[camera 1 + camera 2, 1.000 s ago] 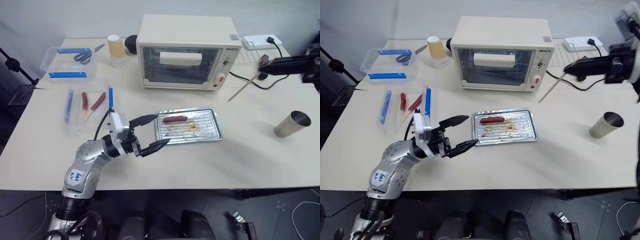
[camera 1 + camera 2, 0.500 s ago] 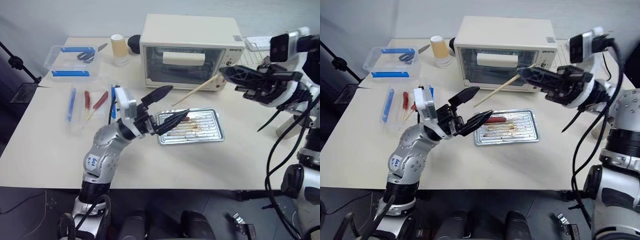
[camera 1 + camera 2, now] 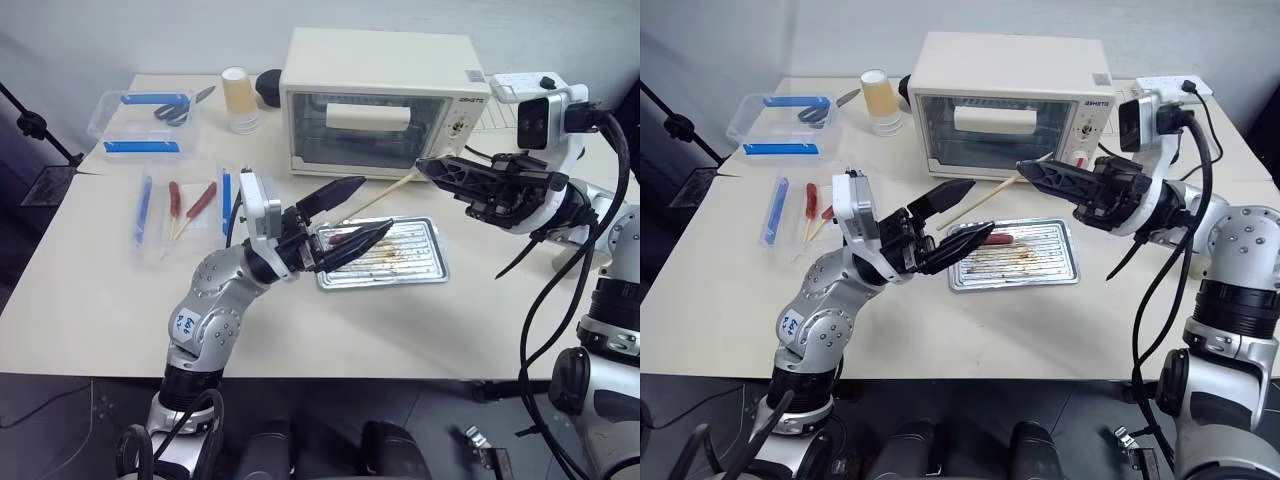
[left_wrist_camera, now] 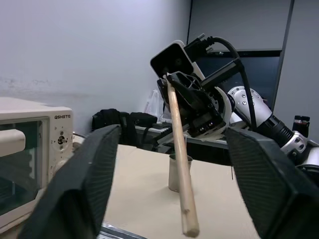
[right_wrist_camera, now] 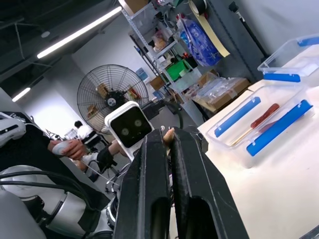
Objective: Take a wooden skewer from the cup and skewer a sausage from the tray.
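We have the wooden skewer (image 3: 978, 203) out of the cup (image 4: 179, 173), pinched in our right tool (image 3: 1025, 170); our left tool (image 3: 958, 213) gapes around its tip, seemingly untouching; the sausage (image 3: 997, 239) lies unskewered on the tray (image 3: 1055, 268).

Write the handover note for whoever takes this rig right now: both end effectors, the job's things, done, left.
Right end effector: shut on the wooden skewer, which slants down toward the left end effector.
Left end effector: open, raised over the tray's near-left end, the skewer's free end between its fingers but not gripped.
Sausage: lying loose at the far-left end of the tray.
Cup: on the table behind the right arm.
Done: skewer taken from the cup.
Left: skewer the sausage.
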